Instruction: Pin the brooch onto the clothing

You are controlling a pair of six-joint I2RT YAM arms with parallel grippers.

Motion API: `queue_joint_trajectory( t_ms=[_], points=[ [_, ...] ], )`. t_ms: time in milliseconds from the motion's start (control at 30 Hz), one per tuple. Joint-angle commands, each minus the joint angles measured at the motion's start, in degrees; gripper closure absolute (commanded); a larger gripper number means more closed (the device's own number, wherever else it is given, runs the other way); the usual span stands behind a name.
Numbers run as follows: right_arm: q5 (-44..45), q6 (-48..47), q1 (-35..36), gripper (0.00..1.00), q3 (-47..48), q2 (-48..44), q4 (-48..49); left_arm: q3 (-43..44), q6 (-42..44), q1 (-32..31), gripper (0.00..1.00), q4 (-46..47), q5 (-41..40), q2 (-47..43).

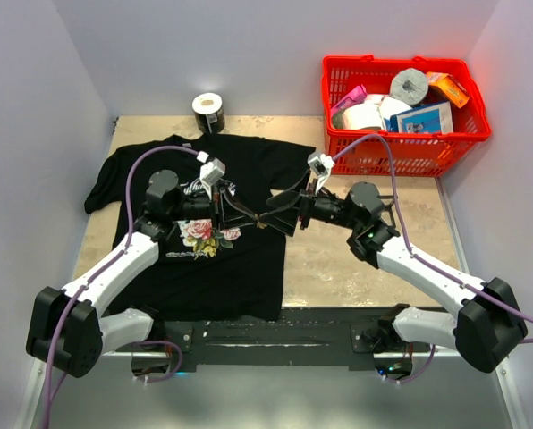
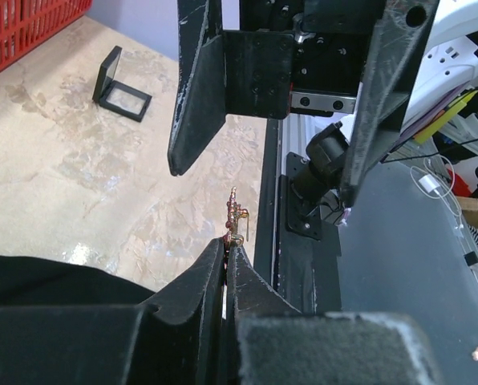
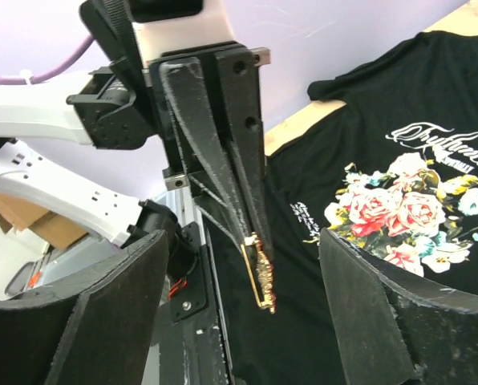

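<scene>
Far left, the black shirt (image 1: 240, 268) lies flat on the table (image 1: 356, 259), rose print facing up, one sleeve out towards the left wall. A tape roll (image 1: 209, 112) stands just behind its collar. The left arm reaches across the print, and the left hand (image 2: 226, 253) is pressed together, pinching the brooch (image 2: 236, 215) right at its tips. The brooch is a thin gold-coloured piece with a reddish glint, and it sticks out past the fingertips. It's up in the air near the shirt's right edge, not touching the cloth and not pinned. Facing it comes the right hand (image 2: 261, 176), spread wide, one finger (image 3: 103, 313) on either side of the brooch with clear space between them and it. So it's nose to nose with the left hand but gripping nothing. On the bare table to the right lies a small open black box (image 2: 120, 84). At the far right corner is a red basket (image 1: 401, 143) packed with odds and ends.
</scene>
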Motion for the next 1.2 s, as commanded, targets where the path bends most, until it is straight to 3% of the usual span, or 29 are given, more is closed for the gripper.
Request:
queue_joint_trajectory(
  t_ms=[0, 467, 733, 1167],
  points=[
    [-3.17, -1.37, 0.14, 0.19, 0.52, -0.12, 0.78, -1.04, -0.78, 0.99, 1.00, 2.23, 2.40, -0.76],
    [-3.09, -0.75, 2.68, 0.19, -1.06, 2.78, 3.42, -1.57, -2.01, 1.35, 1.00, 3.20, 3.46, -1.11],
    [2.53, -5.14, 2.77, 0.21, -2.03, -0.47, -3.77, -1.66, -2.54, 2.31, 1.00, 2.67, 2.31, -0.67],
    [11.15, -5.24, 2.68, 0.43, -3.35, 1.99, -5.02, -2.10, -3.59, 2.58, 1.00, 4.52, 3.28, -0.76]
  ],
)
